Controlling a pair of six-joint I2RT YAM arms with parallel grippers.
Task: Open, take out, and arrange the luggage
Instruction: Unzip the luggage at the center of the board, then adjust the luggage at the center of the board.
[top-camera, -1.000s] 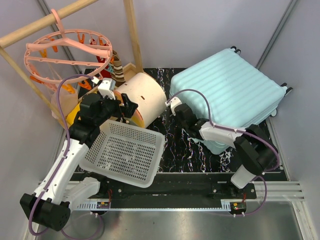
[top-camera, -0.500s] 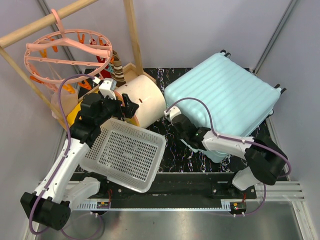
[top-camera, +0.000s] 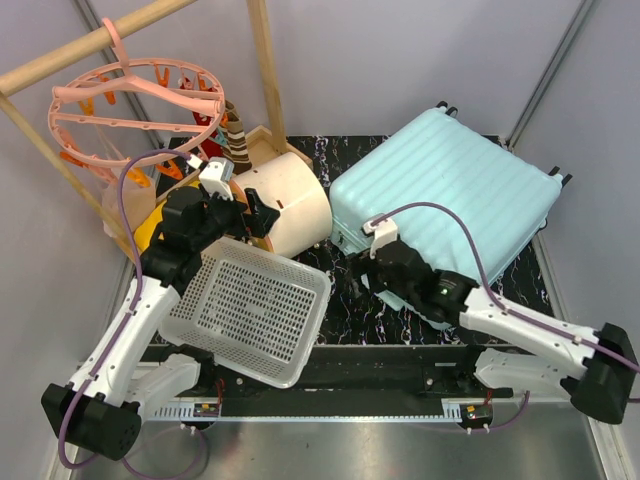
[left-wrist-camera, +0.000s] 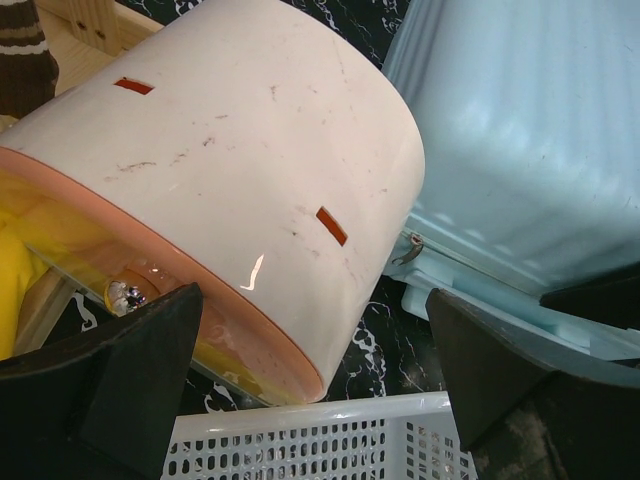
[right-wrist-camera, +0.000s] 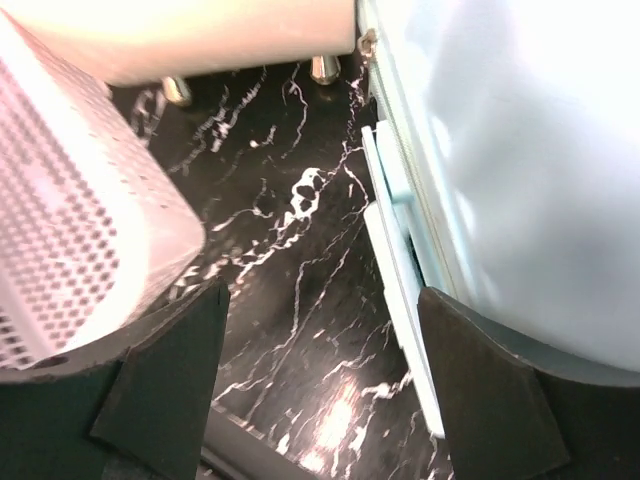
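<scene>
On the right side of the black mat, the suitcase lies flat and shut — opening looks to be the step in hand. Right gripper, beside its front edge, and left gripper both gape empty; next likely calls for finding the zip pull.

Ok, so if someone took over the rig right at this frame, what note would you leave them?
Left claw: open, empty, over the cream drawer box, next to the white basket.
Right claw: open, empty, low over the black mat beside the luggage's near-left edge.
Luggage: lying flat on the mat at right, appears closed.
Done: nothing that shows.
Left: open the luggage, take out what is inside, arrange.
</scene>
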